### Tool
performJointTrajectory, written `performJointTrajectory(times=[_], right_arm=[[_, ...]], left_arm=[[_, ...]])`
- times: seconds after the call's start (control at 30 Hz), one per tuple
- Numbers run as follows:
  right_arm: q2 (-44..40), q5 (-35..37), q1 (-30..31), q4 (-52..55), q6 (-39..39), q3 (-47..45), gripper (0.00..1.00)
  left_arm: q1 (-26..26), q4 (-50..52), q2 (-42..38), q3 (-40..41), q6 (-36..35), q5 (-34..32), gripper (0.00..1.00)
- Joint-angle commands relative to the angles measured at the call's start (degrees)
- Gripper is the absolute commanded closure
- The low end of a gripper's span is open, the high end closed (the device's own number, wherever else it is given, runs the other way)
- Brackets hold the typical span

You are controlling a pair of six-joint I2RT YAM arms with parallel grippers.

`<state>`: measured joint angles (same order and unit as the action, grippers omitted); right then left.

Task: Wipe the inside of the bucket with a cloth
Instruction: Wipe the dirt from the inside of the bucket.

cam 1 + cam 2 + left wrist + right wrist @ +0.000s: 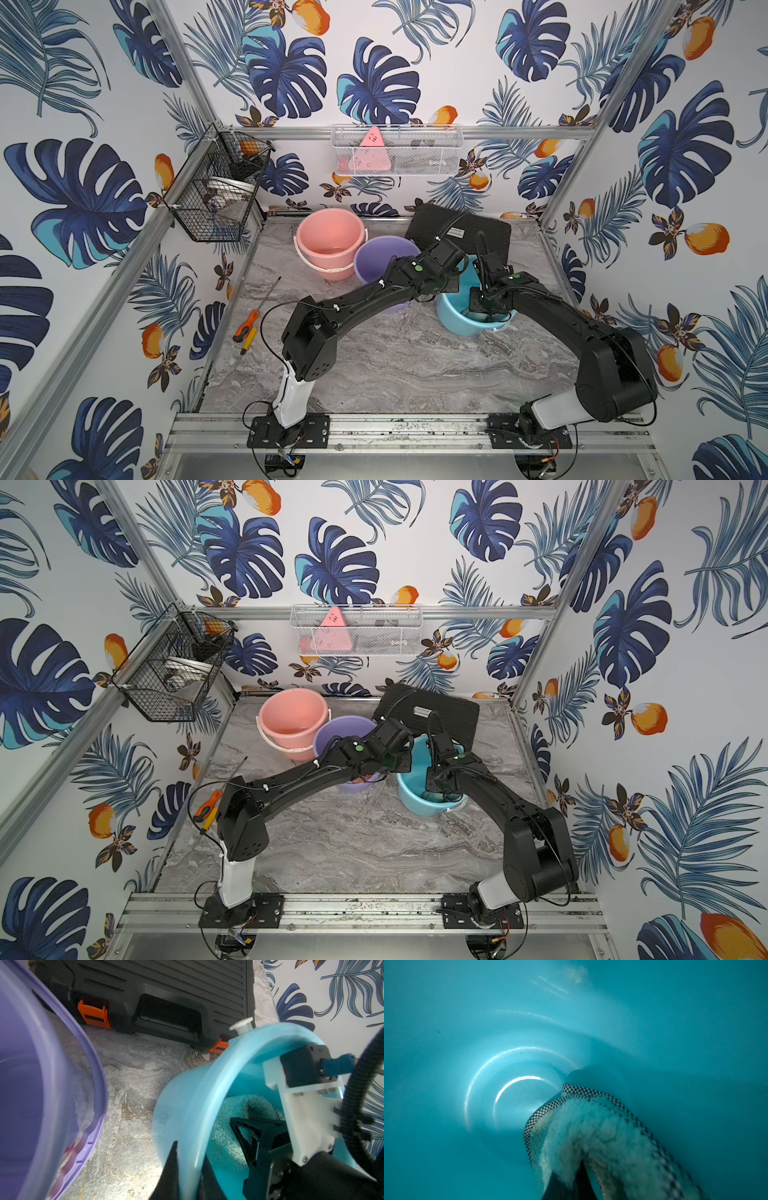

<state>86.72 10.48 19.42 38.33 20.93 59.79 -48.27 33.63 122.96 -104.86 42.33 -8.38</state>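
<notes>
— Where do things stand?
— My left fingers (173, 1167) pinch the blue bucket (453, 320) by its rim, on the counter (374, 365). Inside it, my right fingers (558, 1190) clamp the cloth (591, 1136), low against the wall.
— Finished?
— Mid-wipe, I'd judge; how much wall remains, I can't tell.

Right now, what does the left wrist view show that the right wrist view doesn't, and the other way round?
Only the left wrist view: the purple bucket, the black toolbox, the marble tabletop, and the left gripper shut on the rim of the blue bucket. Only the right wrist view: the bucket's ringed floor. Both: the blue bucket's inside, the cloth and the right gripper.
</notes>
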Motion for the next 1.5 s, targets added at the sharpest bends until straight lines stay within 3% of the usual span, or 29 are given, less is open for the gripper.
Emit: performJointTrajectory(times=[0.0,0.43,0.67,0.9,1.1,1.2,1.27,1.47], right_arm=[[1.7,0.5,-0.5,0.5,0.9,0.5,1.00],[14.4,-7.4,-2.1,-2.7,1.6,3.6,1.00],[16.8,-23.2,-2.1,-9.6,2.2,3.8,1.00],[13.3,-42.0,-2.1,-19.9,2.0,0.5,1.00],[9.2,-49.4,-2.2,-18.0,-2.3,1.8,1.00],[7.2,-48.5,-2.2,-14.0,-3.8,3.1,1.00],[6.4,-44.2,-2.1,-9.6,-4.7,4.6,1.00],[4.9,-16.0,-2.1,1.2,-4.3,8.0,1.00]], left_arm=[[0.2,-1.0,-0.1,-0.1,0.2,1.4,1.00],[0.2,-1.4,2.4,-0.7,1.0,5.3,1.00],[0.2,-2.2,1.9,0.9,0.8,5.3,1.00],[0.2,-2.2,2.7,0.6,1.5,5.3,1.00],[0.1,-1.5,2.4,0.4,1.6,3.5,1.00],[0.2,-0.6,2.3,0.0,1.4,2.1,1.00],[0.1,0.6,2.6,-0.9,0.7,0.6,1.00],[0.1,-0.1,1.6,0.7,0.9,0.5,1.00]])
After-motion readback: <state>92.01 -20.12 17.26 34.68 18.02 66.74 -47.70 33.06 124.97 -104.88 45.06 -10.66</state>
